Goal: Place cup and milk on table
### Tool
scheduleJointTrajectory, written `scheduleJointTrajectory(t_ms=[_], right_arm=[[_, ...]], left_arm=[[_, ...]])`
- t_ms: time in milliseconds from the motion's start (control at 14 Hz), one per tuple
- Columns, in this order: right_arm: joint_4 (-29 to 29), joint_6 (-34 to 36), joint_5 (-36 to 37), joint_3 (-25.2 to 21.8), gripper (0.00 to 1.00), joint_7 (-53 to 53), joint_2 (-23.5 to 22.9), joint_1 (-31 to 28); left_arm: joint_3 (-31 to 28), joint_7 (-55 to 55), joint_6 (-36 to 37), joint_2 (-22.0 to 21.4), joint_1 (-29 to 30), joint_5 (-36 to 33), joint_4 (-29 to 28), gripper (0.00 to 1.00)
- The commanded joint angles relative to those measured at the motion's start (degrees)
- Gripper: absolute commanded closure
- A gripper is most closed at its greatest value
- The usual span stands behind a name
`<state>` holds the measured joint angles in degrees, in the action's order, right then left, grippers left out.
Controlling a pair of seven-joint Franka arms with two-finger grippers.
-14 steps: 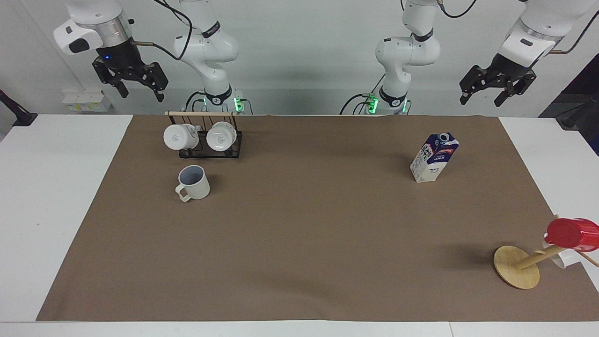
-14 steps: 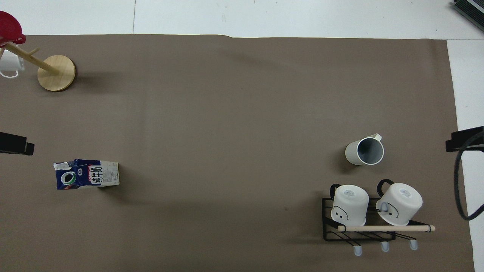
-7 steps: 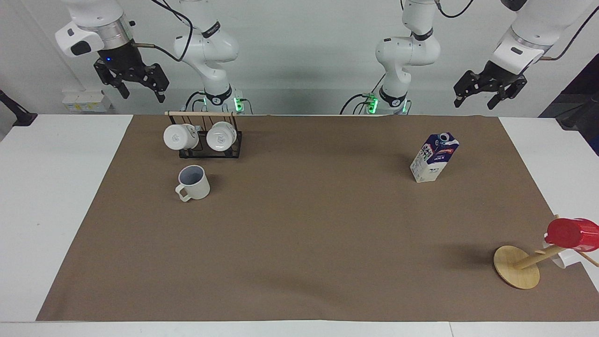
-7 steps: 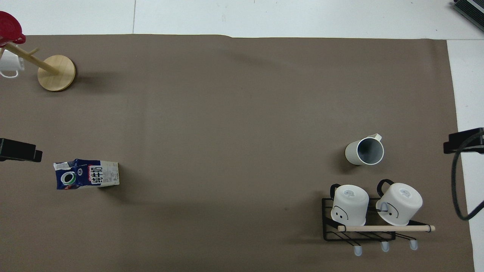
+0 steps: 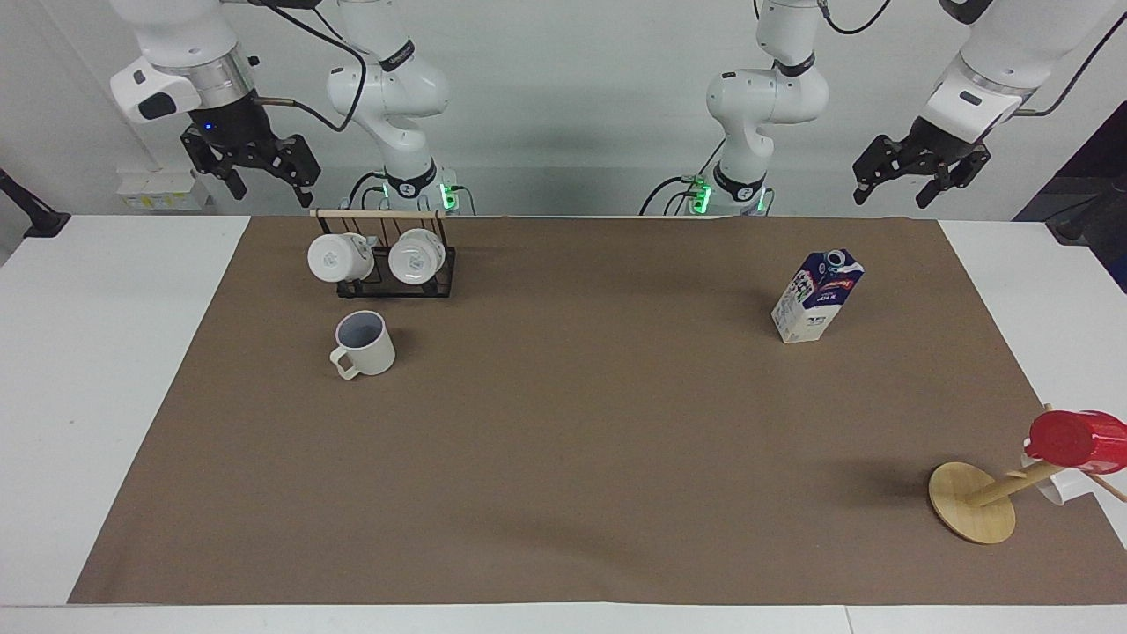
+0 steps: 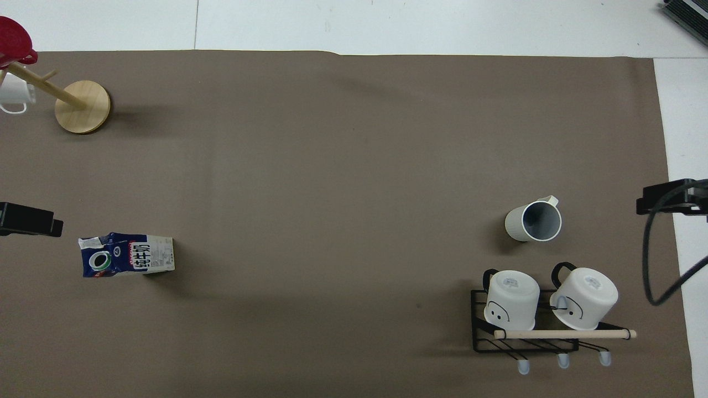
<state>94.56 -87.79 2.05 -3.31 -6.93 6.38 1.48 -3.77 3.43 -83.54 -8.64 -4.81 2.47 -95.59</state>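
Facing view: the table [image 5: 114, 370] spreads across the whole frame, white at both ends with the brown mat over the middle, and nothing is in motion on it.
Step in hand: my read is the right gripper's approach to the cup, since both task things stand on the mat and neither gripper carries anything.
Next move: the right gripper must come down from high up, square over the cup, to grasp it.
Wire rack: upper left of the frame, holding two white logo mugs [image 5: 374, 257] on their sides.
Mug tree: lower right corner, wooden base with the red cup [image 5: 1076, 438] hung on a peg.
Milk [image 5: 816, 295]: right of centre, upright on the mat, cap at the top, untouched.
Cup [image 5: 364, 343]: left of centre, just below the rack, upright, mouth up, handle toward the lower left.
Right gripper [image 5: 264, 173]: upper left, up in the air near the table's top edge, fingers spread wide, empty.
Left gripper [image 5: 896, 183]: upper right, raised likewise, fingers parted wide, holding nothing, well apart from the milk.
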Motion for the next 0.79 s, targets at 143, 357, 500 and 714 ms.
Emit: scheduleJointTrajectory(t_ms=[143, 357, 500, 714], right_arm=[[10.01, -10.8, -0.99, 0.23, 0.0, -4.04, 0.65, 4.14], [15.38, -17.66, -0.99, 0.23, 0.0, -5.02, -1.53, 6.16], [17.49, -21.09, -0.99, 0.23, 0.0, -3.27, -4.25, 7.22], [21.88, -28.55, -0.91, 0.23, 0.0, -1.25, -6.99, 8.36]], left_arm=[[-0.01, 0.69, -1.19, -2.0, -0.38, -0.97, -2.5, 0.0], [-0.09, 0.7, -1.01, -2.0, -0.11, -0.97, -2.41, 0.0], [-0.01, 0.43, -0.92, -2.0, -0.11, -1.06, -2.41, 0.0], [-0.01, 0.43, -1.18, -2.0, -0.29, -1.06, -2.32, 0.0]])
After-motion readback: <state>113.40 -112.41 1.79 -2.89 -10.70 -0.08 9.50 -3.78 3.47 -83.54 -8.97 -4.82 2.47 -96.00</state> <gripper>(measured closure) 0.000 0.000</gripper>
